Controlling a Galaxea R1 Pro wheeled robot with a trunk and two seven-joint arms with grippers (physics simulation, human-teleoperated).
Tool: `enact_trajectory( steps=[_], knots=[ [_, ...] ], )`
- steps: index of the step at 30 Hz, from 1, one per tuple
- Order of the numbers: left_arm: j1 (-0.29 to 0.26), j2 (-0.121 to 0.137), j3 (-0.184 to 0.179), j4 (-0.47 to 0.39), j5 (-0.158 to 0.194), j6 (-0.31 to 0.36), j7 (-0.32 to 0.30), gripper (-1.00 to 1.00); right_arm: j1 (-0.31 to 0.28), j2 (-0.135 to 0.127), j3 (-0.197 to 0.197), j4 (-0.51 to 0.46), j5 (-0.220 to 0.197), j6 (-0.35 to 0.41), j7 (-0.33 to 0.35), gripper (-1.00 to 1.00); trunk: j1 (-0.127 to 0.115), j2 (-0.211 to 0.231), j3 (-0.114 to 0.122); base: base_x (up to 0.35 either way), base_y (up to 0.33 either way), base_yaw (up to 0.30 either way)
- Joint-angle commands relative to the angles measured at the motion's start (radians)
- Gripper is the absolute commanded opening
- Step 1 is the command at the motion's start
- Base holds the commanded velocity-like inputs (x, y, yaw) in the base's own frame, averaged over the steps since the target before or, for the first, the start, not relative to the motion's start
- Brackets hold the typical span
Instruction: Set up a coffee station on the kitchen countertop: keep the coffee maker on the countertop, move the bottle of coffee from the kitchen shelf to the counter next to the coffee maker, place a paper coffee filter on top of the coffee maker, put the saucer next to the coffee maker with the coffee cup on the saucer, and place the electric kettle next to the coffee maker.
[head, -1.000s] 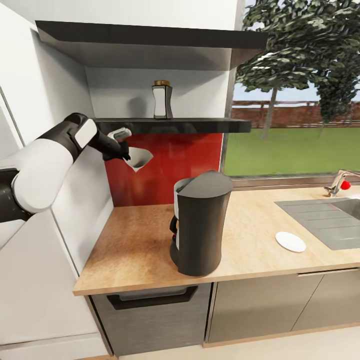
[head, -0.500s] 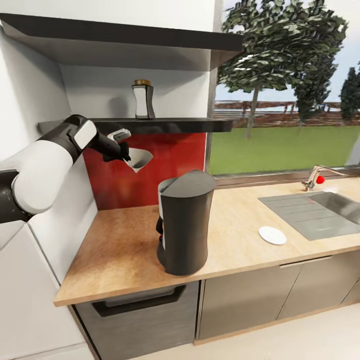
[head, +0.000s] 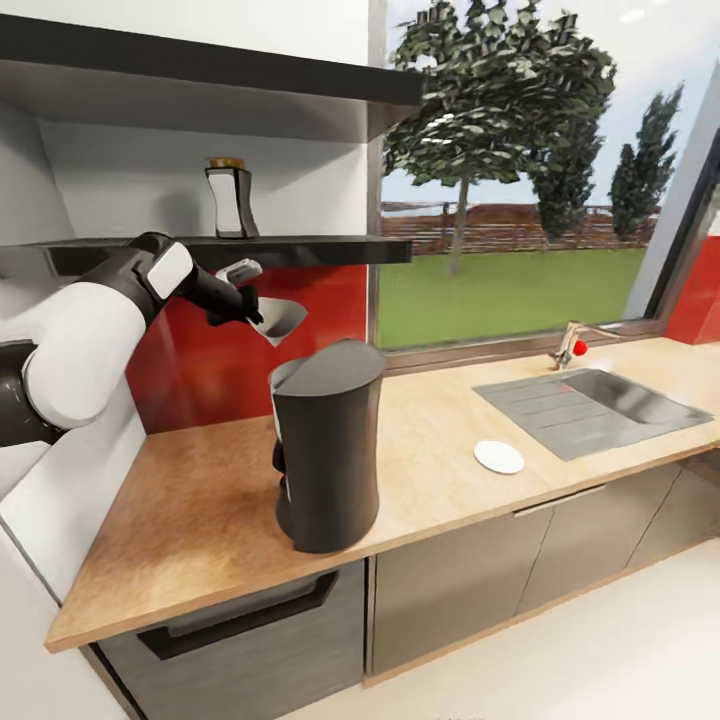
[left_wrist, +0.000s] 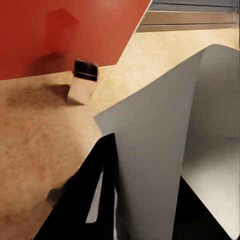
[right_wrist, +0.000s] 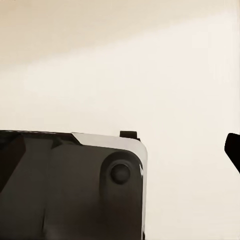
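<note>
Paper coffee filter (head: 278, 318) is pinched in the left gripper (head: 252, 303), held in the air at about 11 o'clock above the coffee maker (head: 326, 445), not touching it. Coffee maker stands near the countertop (head: 200, 510) front edge; saucer (head: 498, 457) lies well apart at 3 o'clock (bottle of coffee (head: 230, 198) remains shelved). Risk, judged: the light filter could slide off the sloped lid on release. Right gripper's state cannot be told
</note>
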Motion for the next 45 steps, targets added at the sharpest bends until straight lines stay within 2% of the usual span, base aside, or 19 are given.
enact_trajectory(
  steps=[1, 4, 5, 10, 18, 23, 25, 29, 37, 45],
  knots=[
    [0.000, 0.000, 0.001, 0.000, 0.007, 0.005, 0.003, -1.00, 0.000, 0.000, 0.000, 0.000, 0.000, -0.002, 0.003, 1.00, 0.001, -0.002, -0.002, 0.000, 0.000, -0.258],
    [0.000, 0.003, -0.002, 0.000, 0.018, 0.005, 0.001, -1.00, 0.000, 0.000, 0.000, 0.000, 0.000, -0.002, 0.003, 1.00, 0.001, -0.002, -0.002, 0.000, 0.000, -0.146],
    [0.002, 0.006, -0.004, 0.000, 0.040, 0.005, 0.000, -1.00, -0.001, 0.000, 0.000, 0.000, 0.000, -0.002, 0.003, 1.00, 0.001, -0.002, -0.002, 0.000, 0.000, -0.043],
    [0.005, 0.016, -0.006, 0.001, 0.082, 0.005, -0.005, -1.00, 0.000, 0.000, 0.000, 0.000, 0.000, -0.002, 0.003, 1.00, 0.001, -0.002, -0.002, 0.000, 0.000, -0.016],
    [0.012, 0.035, -0.007, 0.003, 0.087, 0.005, -0.009, -1.00, 0.000, 0.000, 0.000, 0.000, 0.001, -0.002, 0.004, 1.00, 0.001, -0.002, -0.002, 0.000, 0.000, 0.000],
    [0.032, 0.036, -0.007, 0.003, 0.088, 0.005, -0.009, -1.00, -0.001, 0.000, 0.000, 0.000, 0.001, -0.002, 0.004, 1.00, 0.001, -0.002, -0.002, 0.000, 0.000, 0.000],
    [0.028, 0.031, -0.006, -0.008, 0.098, 0.007, -0.015, -1.00, -0.011, 0.009, -0.006, -0.012, 0.000, -0.006, 0.001, 1.00, 0.001, -0.002, -0.002, 0.000, 0.000, 0.000],
    [0.026, 0.031, -0.006, -0.012, 0.097, 0.007, -0.014, -1.00, -0.011, 0.010, -0.006, -0.017, 0.000, -0.007, 0.001, 1.00, 0.001, -0.002, -0.002, 0.000, 0.000, 0.000],
    [0.022, 0.033, 0.027, -0.012, 0.142, 0.005, -0.014, -1.00, -0.011, 0.007, -0.007, -0.056, 0.001, -0.008, 0.002, 1.00, 0.001, -0.002, -0.002, 0.000, 0.000, 0.000],
    [0.022, 0.033, 0.031, -0.013, 0.149, 0.005, -0.014, -1.00, -0.011, 0.006, -0.007, -0.064, 0.002, -0.008, 0.002, 1.00, 0.001, -0.002, -0.002, 0.000, 0.000, 0.000]
  ],
)
